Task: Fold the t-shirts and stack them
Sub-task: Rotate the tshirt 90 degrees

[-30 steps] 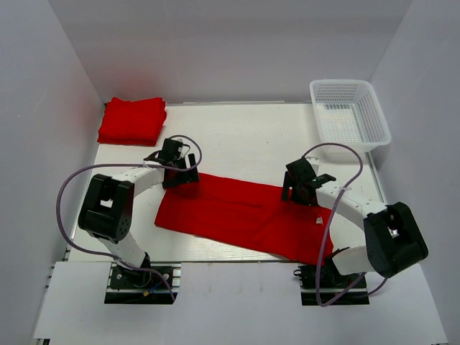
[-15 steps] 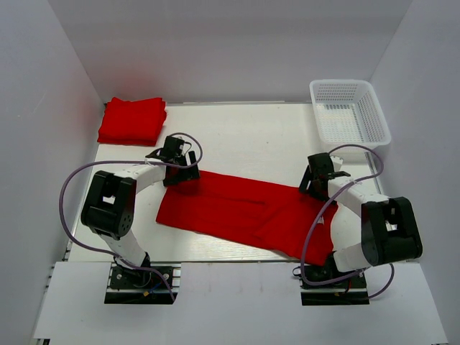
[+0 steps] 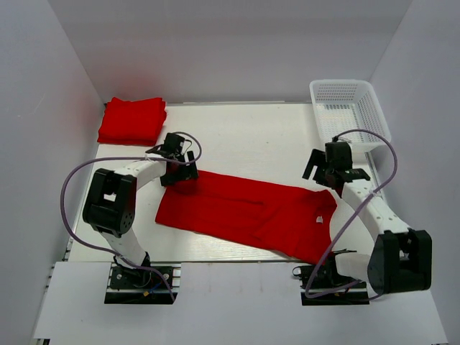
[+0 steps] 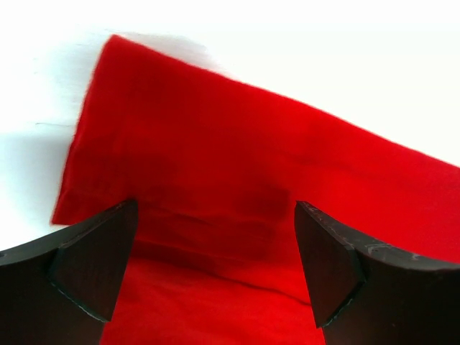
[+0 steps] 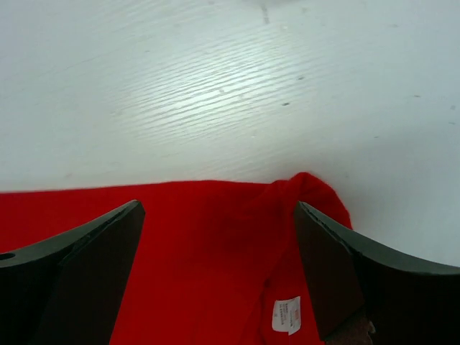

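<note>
A red t-shirt [image 3: 244,212] lies flat on the white table as a long folded strip running from left to front right. Its white label [image 3: 319,219] shows near the right end. A stack of folded red t-shirts [image 3: 131,120] sits at the back left corner. My left gripper [image 3: 177,172] is open just above the strip's back left corner. The left wrist view shows red cloth [image 4: 215,165] between the spread fingers. My right gripper [image 3: 323,176] is open above the strip's back right corner. The right wrist view shows the cloth [image 5: 180,237] and label [image 5: 287,315] there.
A white mesh basket [image 3: 350,113] stands at the back right, close behind my right arm. Bare white table [image 3: 244,136] lies between the stack and the basket. White walls close in the left, right and back sides.
My right gripper has moved right and back, from over the strip's right part to its back right corner. The shirt's right end now lies uncovered with the label showing. My left gripper has barely moved.
</note>
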Tool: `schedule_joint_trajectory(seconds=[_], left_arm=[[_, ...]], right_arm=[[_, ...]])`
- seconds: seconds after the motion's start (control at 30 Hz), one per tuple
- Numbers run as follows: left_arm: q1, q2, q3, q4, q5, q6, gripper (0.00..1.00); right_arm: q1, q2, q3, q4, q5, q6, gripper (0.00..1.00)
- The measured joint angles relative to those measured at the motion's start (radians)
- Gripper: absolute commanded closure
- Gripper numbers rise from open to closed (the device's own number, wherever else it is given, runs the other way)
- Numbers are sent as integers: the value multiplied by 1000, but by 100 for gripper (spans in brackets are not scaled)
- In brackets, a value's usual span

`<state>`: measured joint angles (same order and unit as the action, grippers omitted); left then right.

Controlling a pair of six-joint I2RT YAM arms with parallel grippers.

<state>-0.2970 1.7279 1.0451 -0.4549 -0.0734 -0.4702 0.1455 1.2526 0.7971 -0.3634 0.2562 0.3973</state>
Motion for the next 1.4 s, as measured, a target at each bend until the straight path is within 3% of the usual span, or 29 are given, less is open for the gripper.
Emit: schedule_joint_trajectory(seconds=[0.4,0.6,0.8,1.07,1.4], left_arm=[[-3,-22,78,-21,85,65,0],[-24,52,93,7,132,77,0],[-34,61,47,63,129,80,0],[-34,-44,-90,106,81,24,0],[-66,-138,-161,-54,101,-97,0]], right_arm=[[38,-80,-72,-51,-322,-81,10],[87,43,-134,-45,-401,-69,10],[107,153,-87,-23,-407,-55,10],[126,467,227,-5,-416,-57,10],[134,990,929,17,-514,-208,10]])
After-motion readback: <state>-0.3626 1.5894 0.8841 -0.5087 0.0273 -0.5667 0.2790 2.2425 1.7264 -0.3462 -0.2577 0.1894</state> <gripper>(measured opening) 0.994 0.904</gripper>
